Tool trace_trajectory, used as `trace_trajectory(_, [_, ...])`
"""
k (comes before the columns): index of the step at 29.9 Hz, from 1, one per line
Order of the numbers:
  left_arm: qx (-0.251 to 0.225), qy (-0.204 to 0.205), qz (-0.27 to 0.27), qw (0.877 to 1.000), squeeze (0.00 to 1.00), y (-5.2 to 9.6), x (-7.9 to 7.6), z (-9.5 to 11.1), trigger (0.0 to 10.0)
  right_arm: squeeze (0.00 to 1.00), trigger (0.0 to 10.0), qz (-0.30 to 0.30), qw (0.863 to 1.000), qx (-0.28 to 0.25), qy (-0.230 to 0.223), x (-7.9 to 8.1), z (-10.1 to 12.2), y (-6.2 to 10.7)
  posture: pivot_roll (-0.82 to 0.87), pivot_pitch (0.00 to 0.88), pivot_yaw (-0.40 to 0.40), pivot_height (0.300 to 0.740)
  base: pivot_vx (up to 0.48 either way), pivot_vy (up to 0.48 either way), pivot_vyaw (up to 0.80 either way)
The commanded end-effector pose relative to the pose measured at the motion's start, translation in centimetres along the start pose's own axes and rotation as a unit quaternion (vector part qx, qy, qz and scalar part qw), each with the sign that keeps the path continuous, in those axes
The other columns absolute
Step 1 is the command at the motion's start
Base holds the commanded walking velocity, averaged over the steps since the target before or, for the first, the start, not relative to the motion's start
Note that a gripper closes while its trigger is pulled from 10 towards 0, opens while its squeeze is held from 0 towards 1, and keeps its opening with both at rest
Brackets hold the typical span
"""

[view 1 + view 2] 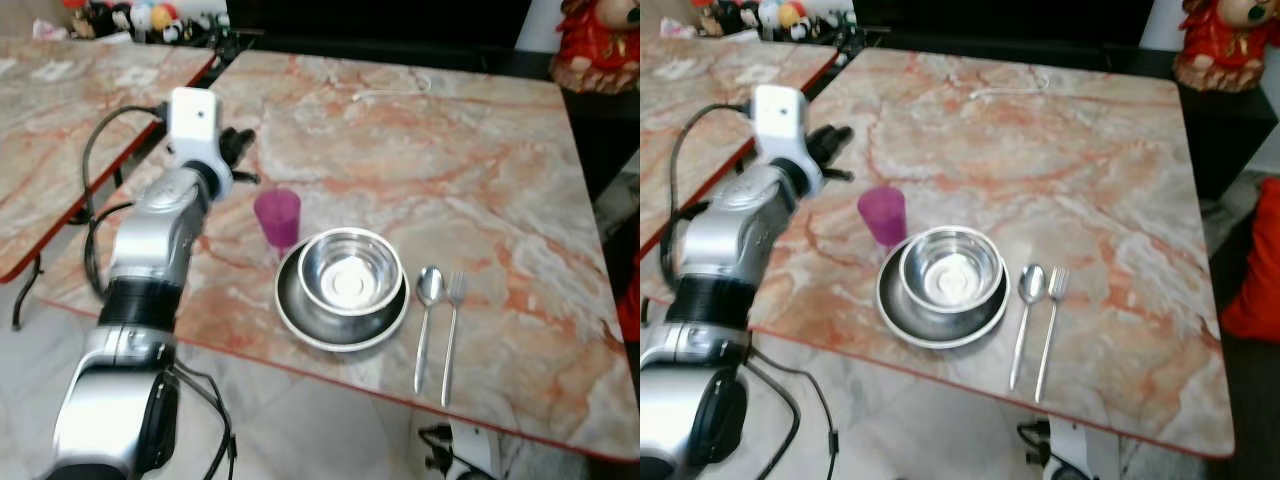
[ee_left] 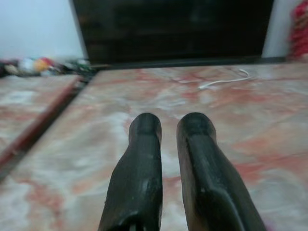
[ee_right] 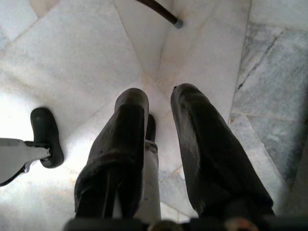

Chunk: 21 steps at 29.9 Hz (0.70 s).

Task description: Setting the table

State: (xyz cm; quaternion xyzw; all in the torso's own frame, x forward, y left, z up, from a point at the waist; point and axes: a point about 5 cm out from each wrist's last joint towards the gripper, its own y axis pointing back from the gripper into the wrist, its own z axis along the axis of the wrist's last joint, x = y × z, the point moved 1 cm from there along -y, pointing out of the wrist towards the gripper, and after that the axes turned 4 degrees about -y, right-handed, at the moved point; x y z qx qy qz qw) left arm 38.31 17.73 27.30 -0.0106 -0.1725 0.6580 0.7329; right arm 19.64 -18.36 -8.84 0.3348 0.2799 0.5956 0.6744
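Left gripper [image 1: 240, 150] is held over the marble table [image 1: 450, 180], fingers nearly together with a narrow gap, nothing clamped. Purple cup [image 1: 278, 217] stands upright just beside it, close against the plate [image 1: 300, 315] rim; whether they touch cannot be told. Bowl [image 1: 350, 270] is nested on the plate, spoon [image 1: 428, 320] and fork [image 1: 452, 335] laid parallel at its right. Setting looks nearly complete. Judgement: any retreat should be made up and away from the cup to avoid tipping it. Left arm is extended forward, wrist level. Right gripper [image 3: 159, 159] hangs idle over the floor, fingers slightly apart, empty.
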Motion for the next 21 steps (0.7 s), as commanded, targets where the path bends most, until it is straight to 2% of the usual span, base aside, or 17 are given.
trace_trajectory(1, [-0.025, -0.056, 0.025, 0.998, 0.00, 1.1, 0.4, 0.1, 10.0, 0.00, 10.0, -0.002, 1.000, 0.011, -0.002, 0.0, -0.7, 0.1, 0.03, 0.115, 0.036, 0.740, 0.000, 0.000, 0.00])
trace_trajectory(2, [-0.027, -0.071, 0.046, 0.996, 0.00, 2.6, 0.6, -1.0, 10.0, 0.00, 10.0, -0.001, 1.000, 0.012, -0.002, 0.0, -0.7, 0.1, 0.03, 0.115, 0.034, 0.740, 0.000, 0.000, 0.00])
trace_trajectory(3, [-0.027, -0.071, 0.046, 0.996, 0.00, 2.6, 0.6, -1.0, 10.0, 0.00, 10.0, -0.001, 1.000, 0.012, -0.002, 0.0, -0.7, 0.1, 0.03, 0.115, 0.034, 0.740, 0.000, 0.000, 0.00])
trace_trajectory(6, [-0.018, -0.077, 0.100, 0.992, 0.00, 7.1, 0.9, -3.9, 10.0, 0.00, 10.0, 0.001, 1.000, 0.013, 0.002, 0.0, -0.8, 0.1, 0.04, 0.113, 0.031, 0.740, 0.000, 0.000, 0.00])
trace_trajectory(8, [-0.012, -0.073, 0.110, 0.991, 0.00, 8.5, 0.7, -4.8, 10.0, 0.00, 10.0, 0.001, 1.000, 0.013, 0.003, 0.0, -0.7, 0.1, 0.04, 0.111, 0.032, 0.740, 0.000, 0.000, 0.00])
trace_trajectory(14, [0.012, -0.076, 0.125, 0.989, 0.00, 10.3, 0.6, -6.6, 10.0, 0.00, 10.0, 0.002, 1.000, 0.012, 0.003, 0.0, -0.7, 0.1, 0.03, 0.105, 0.036, 0.740, 0.000, 0.000, 0.00])
trace_trajectory(15, [0.020, -0.076, 0.130, 0.988, 0.00, 10.9, 0.4, -7.1, 10.0, 0.00, 10.0, 0.002, 1.000, 0.012, 0.003, 0.0, -0.7, 0.1, 0.03, 0.104, 0.035, 0.740, 0.000, 0.304, 0.00])
trace_trajectory(21, [0.018, -0.070, 0.150, 0.986, 0.00, 11.6, -0.1, -7.0, 10.0, 0.00, 10.0, 0.002, 1.000, 0.011, 0.004, 0.0, -0.6, 0.1, 0.03, 0.097, 0.035, 0.740, 0.000, 0.451, 0.00])
